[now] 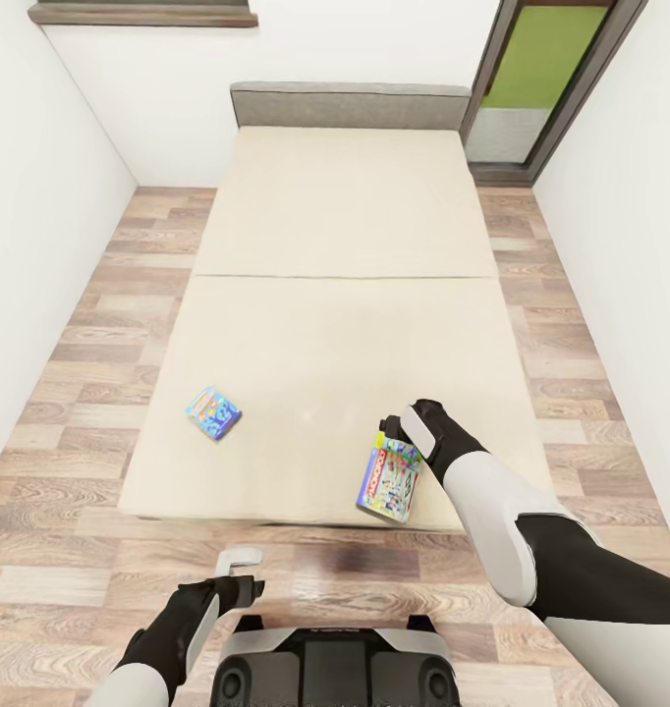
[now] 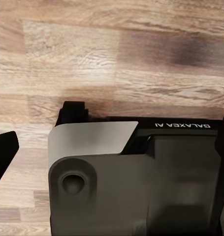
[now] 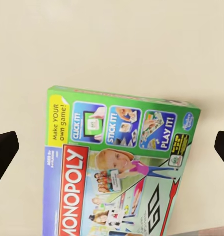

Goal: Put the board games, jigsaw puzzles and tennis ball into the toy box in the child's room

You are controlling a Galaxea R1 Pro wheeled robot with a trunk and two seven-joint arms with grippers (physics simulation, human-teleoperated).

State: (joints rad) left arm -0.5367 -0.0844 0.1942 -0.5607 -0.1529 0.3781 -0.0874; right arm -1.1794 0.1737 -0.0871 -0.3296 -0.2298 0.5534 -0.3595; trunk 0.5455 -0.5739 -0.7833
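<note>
spread wide right above the monopoly box point(image 1: 389, 481) at the bed's point(image 1: 335, 324) near edge, right gripper point(image 1: 402, 428) farther out than left gripper point(image 1: 239, 562), also apart, low over floor; box's long axis running roughly toward the robot, between the fingertips.

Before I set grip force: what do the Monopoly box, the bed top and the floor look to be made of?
Monopoly box: likely printed cardboard, smooth and slightly glossy, with sharp edges and full-colour artwork. Bed top: plain cream, matte, probably fabric over a mattress, one seam across; the render shows no weave. Floor: wood-look planks with visible grain; real wood or laminate cannot be told.
</note>
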